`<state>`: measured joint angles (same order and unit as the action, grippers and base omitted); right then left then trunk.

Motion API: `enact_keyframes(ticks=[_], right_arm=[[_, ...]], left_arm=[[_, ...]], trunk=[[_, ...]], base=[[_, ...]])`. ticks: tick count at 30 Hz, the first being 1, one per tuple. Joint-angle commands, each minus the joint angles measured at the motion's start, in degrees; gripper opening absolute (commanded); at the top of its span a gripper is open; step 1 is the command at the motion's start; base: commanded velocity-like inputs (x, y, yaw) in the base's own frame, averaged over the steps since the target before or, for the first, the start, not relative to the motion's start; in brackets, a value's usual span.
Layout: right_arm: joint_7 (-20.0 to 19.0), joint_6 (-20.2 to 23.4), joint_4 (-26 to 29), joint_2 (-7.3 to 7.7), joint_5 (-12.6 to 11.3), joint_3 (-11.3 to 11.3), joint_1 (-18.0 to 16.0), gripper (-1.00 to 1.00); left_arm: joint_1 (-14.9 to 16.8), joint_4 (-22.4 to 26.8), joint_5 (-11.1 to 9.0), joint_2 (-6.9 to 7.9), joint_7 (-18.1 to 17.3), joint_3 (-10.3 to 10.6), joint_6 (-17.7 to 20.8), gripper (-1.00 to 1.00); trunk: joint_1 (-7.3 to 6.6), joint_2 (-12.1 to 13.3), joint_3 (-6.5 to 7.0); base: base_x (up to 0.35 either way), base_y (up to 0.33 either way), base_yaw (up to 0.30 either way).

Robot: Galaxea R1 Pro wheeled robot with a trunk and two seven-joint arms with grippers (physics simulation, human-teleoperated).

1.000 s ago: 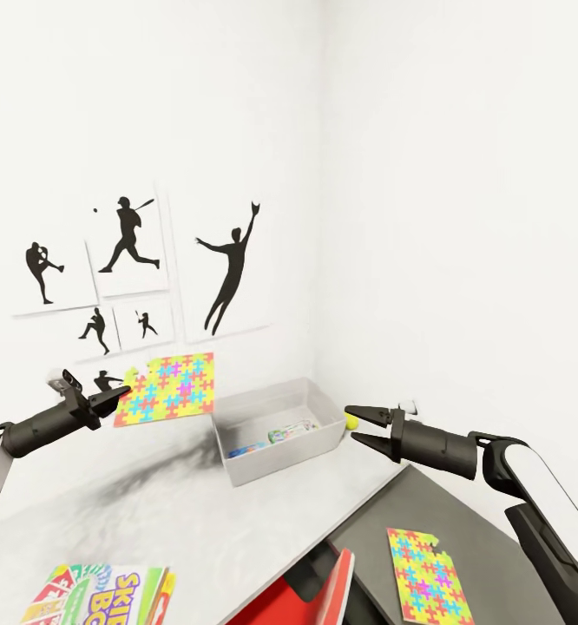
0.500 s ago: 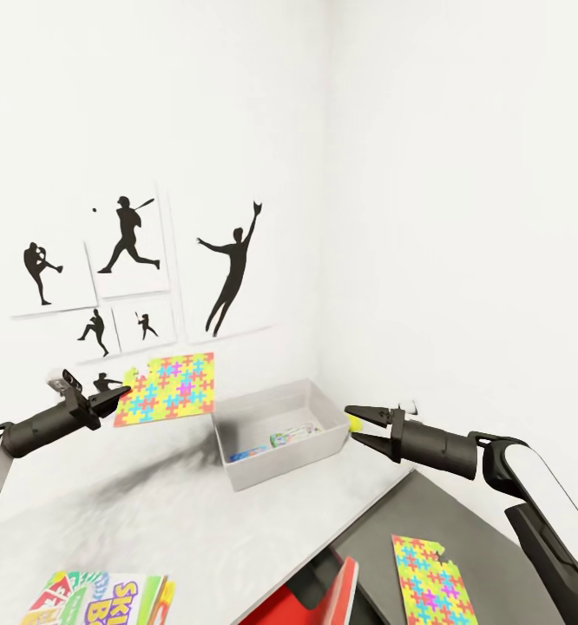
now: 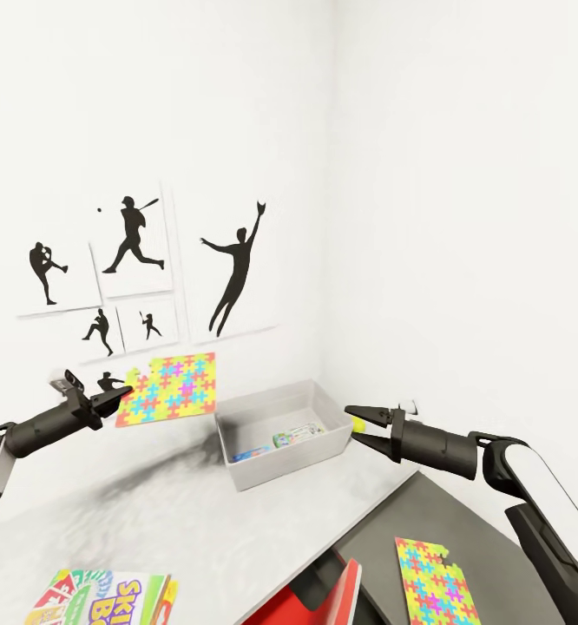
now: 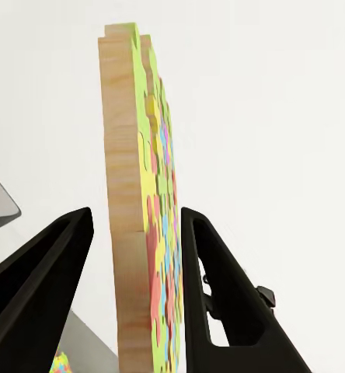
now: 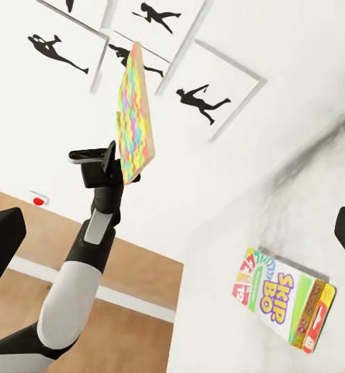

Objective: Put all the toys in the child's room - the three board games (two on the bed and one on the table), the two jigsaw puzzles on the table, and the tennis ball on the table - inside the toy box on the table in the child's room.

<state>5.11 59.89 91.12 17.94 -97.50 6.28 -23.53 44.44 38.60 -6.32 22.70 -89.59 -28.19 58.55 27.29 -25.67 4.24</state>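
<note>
Holding one jigsaw puzzle (image 3: pixel 168 388) by its edge, the left pincer (image 3: pixel 121 397) is clamped on the board, carrying it in the air above the light-grey surface (image 3: pixel 193 529), beside the toy box (image 3: pixel 282 433) at the surface's far corner. Printed boxes lie inside the bin. The right pincer (image 3: pixel 356 424) hangs near the bin's far end with its jaws wide open; whether they grip the tennis ball (image 3: pixel 357 423) between its tips I cannot tell. A second jigsaw puzzle (image 3: pixel 434 583) lies on the lower dark-grey section, and a board game (image 3: pixel 107 598) lies at the near edge
</note>
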Motion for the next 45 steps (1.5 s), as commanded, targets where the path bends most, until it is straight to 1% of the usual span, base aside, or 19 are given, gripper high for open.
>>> enact_keyframes(ticks=[1,4,6,8,13,17,18,20,23,25,27,29,30,32,33,35,38,42,45], right_arm=[[0.6,0.0,0.0,0.04,-0.6,0.0,0.0,1.00],[0.5,0.0,0.0,0.02,-0.6,0.0,0.0,1.00],[0.5,0.0,0.0,0.00,-0.6,0.1,0.0,1.00],[0.5,0.0,0.0,-0.01,-0.6,0.1,0.0,1.00],[0.5,0.1,0.0,0.17,-0.5,-0.1,0.0,1.00],[0.7,0.1,0.0,0.46,-0.5,-0.1,0.0,1.00],[0.7,0.1,0.0,0.56,-0.5,-0.2,0.0,1.00],[0.7,0.1,0.2,0.81,-0.5,-0.2,0.0,1.00],[0.7,0.1,0.5,0.94,-0.5,-0.5,0.0,1.00],[0.8,0.1,0.7,1.00,-0.6,-1.2,0.0,1.00],[0.9,0.1,0.9,1.07,-0.7,-1.8,-0.1,1.00],[0.9,0.1,0.9,1.13,-0.7,-2.1,-0.2,1.00],[0.9,0.1,1.0,1.16,-0.7,-2.2,-0.2,1.00],[0.9,0.1,1.0,1.39,-0.7,-2.4,-0.1,1.00],[0.9,0.1,1.0,1.89,-0.7,-2.4,-0.1,1.00],[0.8,0.1,1.0,3.38,-0.7,-2.5,0.0,1.00],[0.8,0.1,1.0,4.76,-0.7,-3.2,0.0,1.00],[0.8,0.1,0.9,5.41,-0.7,-3.5,0.0,1.00],[0.8,0.1,1.0,5.49,-0.7,-3.5,0.0,1.00]], left_arm=[[0.0,0.0,0.1,-0.06,-0.2,0.0,0.6,-1.00],[0.0,0.0,0.1,-0.83,-0.2,0.0,0.6,-1.00],[0.0,0.2,0.2,-2.42,0.3,0.0,0.4,-1.00],[0.1,0.3,0.3,-4.35,2.3,-0.1,0.3,-1.00],[1.1,0.6,0.0,-8.66,11.2,-0.2,0.3,-1.00],[4.0,0.6,0.0,-12.83,17.7,-0.3,0.3,-1.00],[4.8,0.6,0.0,-13.91,19.7,-0.3,0.3,-1.00],[6.8,0.5,-0.6,-17.13,25.2,-0.4,0.1,-1.00],[8.6,0.5,-2.4,-21.51,32.5,-1.4,-0.9,-1.00],[9.1,0.5,-4.1,-24.24,38.1,-2.7,-3.7,-1.00],[9.4,0.1,-7.0,-26.53,44.0,-4.2,-7.6,-1.00],[9.5,-1.5,-10.4,-28.32,50.2,-5.3,-11.9,-1.00],[9.5,-2.2,-11.3,-28.63,51.7,-5.5,-13.1,-1.00],[9.5,-6.6,-14.3,-29.39,57.1,-5.8,-18.6,-1.00],[9.5,-9.2,-15.5,-29.61,59.0,-5.9,-21.4,-1.00],[9.5,-13.7,-16.8,-29.95,61.1,-5.9,-26.2,-1.00],[9.5,-16.7,-17.6,-30.55,62.3,-5.9,-31.0,-1.00],[9.5,-19.8,-17.8,-31.94,62.7,-5.8,-36.0,-1.00],[9.5,-22.4,-17.7,-32.12,62.7,-5.8,-38.6,-1.00]], trunk=[[0.02,0.0,-0.02],[0.02,0.0,-0.02],[0.02,0.0,-0.02],[0.02,0.0,-0.02],[0.02,0.0,-0.02],[0.02,0.0,-0.02],[0.02,0.0,-0.02],[0.02,0.0,-0.02],[0.02,0.0,-0.02],[0.02,0.0,-0.02],[0.02,0.0,-0.02],[0.02,0.0,-0.02],[0.02,0.0,-0.02],[0.02,0.0,-0.02],[0.02,0.0,-0.02],[0.02,0.0,-0.02],[0.02,0.0,-0.02],[0.02,0.0,-0.02],[0.02,0.0,-0.02]], base=[[0.000,0.000,0.000],[0.000,0.000,0.000],[0.000,0.000,0.000],[0.000,0.000,0.000],[0.000,0.000,0.000],[0.000,0.000,0.000],[0.000,0.000,0.000],[0.000,0.000,0.000],[0.000,0.000,0.000],[0.000,0.000,0.000],[0.000,0.000,0.000],[0.000,0.000,0.000],[0.000,0.000,0.000],[0.000,0.000,0.000],[0.000,0.000,0.000],[0.000,0.000,0.000],[0.000,0.000,0.000],[0.000,0.000,0.000],[0.000,0.000,0.000]])
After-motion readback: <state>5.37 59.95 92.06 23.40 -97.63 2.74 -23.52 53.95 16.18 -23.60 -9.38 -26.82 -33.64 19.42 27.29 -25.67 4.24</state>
